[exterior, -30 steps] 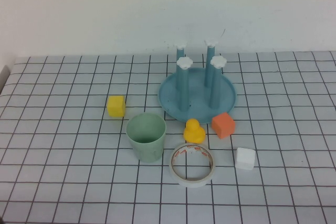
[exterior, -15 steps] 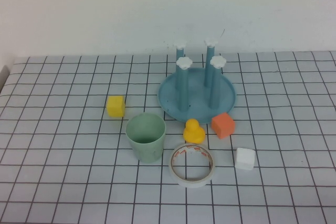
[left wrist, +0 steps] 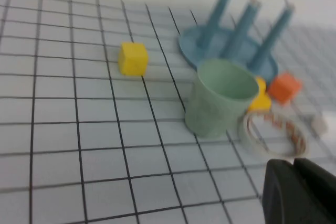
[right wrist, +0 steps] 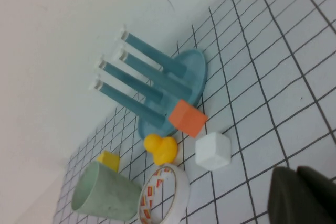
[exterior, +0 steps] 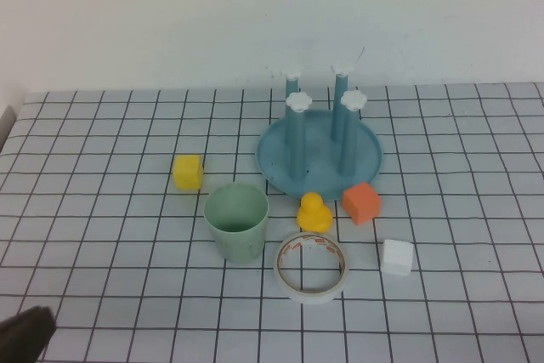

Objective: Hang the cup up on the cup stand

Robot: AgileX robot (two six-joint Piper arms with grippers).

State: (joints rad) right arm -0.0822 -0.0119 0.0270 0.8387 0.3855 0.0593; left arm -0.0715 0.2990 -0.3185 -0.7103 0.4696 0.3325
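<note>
Cup first: you have it standing upright, mouth open to the ceiling, on the gridded desk, just at 7 o'clock of the cup stand. Your stand sits toward the far wall, four blue pegs rising from its round dish, each capped in white, and nothing hangs on them.

Around the cup you can see a yellow cube at its 10 o'clock, near but apart, and a white tape roll lying flat just beside it at 4 o'clock. A yellow duck sits at the cup's 3 o'clock, right at the dish's near rim, with an orange cube beside the duck at the rim too. A white cube lies at 3 o'clock of the tape roll, apart from it.

Your left end effector shows only as a dark shape at the near-left corner of the desk, well apart from the cup; its fingers are together, with nothing between them. Your right end effector appears only in its own wrist view, a dark mass clear of every object, and its fingers are together too.
</note>
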